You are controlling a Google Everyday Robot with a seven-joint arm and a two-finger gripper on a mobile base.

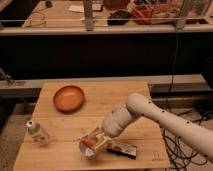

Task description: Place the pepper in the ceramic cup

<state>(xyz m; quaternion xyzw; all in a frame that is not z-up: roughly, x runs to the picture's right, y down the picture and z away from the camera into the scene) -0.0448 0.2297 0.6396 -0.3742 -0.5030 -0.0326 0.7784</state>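
Resting across the lower half of the frame: pale wooden rectangular table (pixel 127 97), grain running left to right.

Sitting in the upper left part of the tabletop: round orange-brown shallow bowl (pixel 69 97), upright, well apart from everything else.

Standing near the left edge of the table: clear plastic bottle with a white cap (pixel 37 132), leaning slightly.

Sitting at the lower centre of the table, close to the front edge: small round white ceramic cup (pixel 86 148), partly covered by the gripper from the right.

Showing at the cup's mouth: small slim orange tapered pepper (pixel 89 143), lying between the fingertips and over the white inside of the cup; whether touching the cup's bottom, cannot tell.

Reaching in from the lower right corner of the frame: cream-white robot arm (pixel 160 117), bending down towards the cup.

Hanging directly over the cup at the arm's end: tan two-finger gripper (pixel 94 142), fingers opening around the pepper, releasing it.

Lying just right of the cup along the front edge: flat dark rectangular packet with a red and white label (pixel 122 149), lying flat beside the gripper.

Filling the top of the frame: cluttered shelf (pixel 100 15) behind a dark counter front.
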